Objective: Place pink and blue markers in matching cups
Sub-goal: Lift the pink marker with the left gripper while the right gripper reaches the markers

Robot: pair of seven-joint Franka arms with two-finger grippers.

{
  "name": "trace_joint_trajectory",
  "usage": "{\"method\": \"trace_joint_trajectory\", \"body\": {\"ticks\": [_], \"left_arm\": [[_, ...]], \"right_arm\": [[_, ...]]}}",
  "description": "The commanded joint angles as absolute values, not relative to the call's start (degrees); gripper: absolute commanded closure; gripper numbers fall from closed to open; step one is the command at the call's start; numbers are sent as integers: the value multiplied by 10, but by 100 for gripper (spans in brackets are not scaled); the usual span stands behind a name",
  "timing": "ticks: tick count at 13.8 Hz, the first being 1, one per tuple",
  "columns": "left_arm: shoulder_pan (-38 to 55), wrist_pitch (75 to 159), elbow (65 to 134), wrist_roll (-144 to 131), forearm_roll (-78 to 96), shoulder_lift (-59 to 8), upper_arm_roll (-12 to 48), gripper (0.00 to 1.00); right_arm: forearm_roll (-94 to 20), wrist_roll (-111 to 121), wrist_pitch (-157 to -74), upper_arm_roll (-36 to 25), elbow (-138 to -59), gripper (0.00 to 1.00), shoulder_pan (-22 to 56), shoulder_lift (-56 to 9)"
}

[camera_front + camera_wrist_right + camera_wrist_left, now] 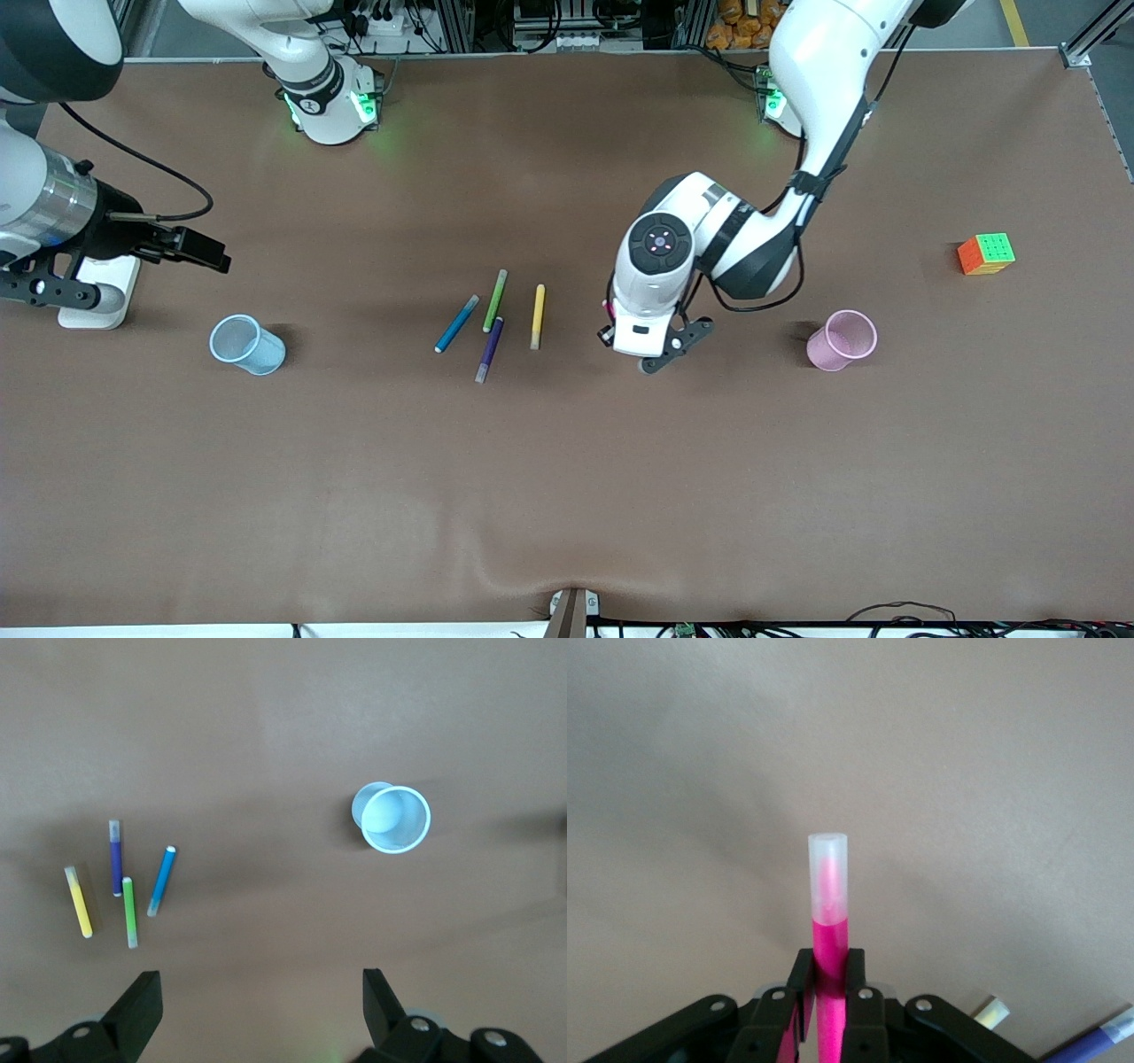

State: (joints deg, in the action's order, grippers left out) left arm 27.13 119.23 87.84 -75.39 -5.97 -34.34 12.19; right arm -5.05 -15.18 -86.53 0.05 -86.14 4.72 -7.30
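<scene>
**Pink marker clamped in left gripper; blue marker lying on table**

Pink marker [829,930]: held upright betw. the fingers [863,1005] of the left gripper [830,1010], which are closed tight on its magenta barrel; pale translucent cap points away from the wrist. In front view only a sliver of the marker [608,307] shows beside the left gripper [640,341], which hangs over bare tabletop betw. the pen group and the pink cup [842,340].

Blue marker [456,323]: flat on the brown table [567,478], at the right-arm end of a loose group of four pens near mid-table. Beside it: green pen [494,300], dark purple pen [489,349], then yellow pen [537,316] toward the left arm's end. Purple pen lies nearest the front camera; its top end is just beside the green pen's lower end. Whether they touch: cannot tell.

Light blue cup [246,344]: upright, toward the right arm's end, well apart from the pens. Pink cup: upright, toward the left arm's end.

Right gripper [257,1010]: fingers wide apart, nothing betw. them; arm is moving above the right-arm end of the table.

Rubik's-type cube [985,253]: on table, farther toward the left arm's end than the pink cup.
</scene>
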Motion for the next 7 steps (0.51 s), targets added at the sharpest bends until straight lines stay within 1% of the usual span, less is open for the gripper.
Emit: {"method": "trace_joint_trajectory", "body": {"ticks": [1,4,7], "left_arm": [[259,1171,896,-736,-72,-317,124,100],[243,1149,896,-708,-72,-309,125,100],[227,1133,901,-691,-72,-297,125,100]], "right_arm": [[-76,-197,-894,-2,-853,0,61,-114],[-82,-256,-939,-2,-855,0,102,-166],[-82,-300,-947,-2,-857,0,126,-205]]}}
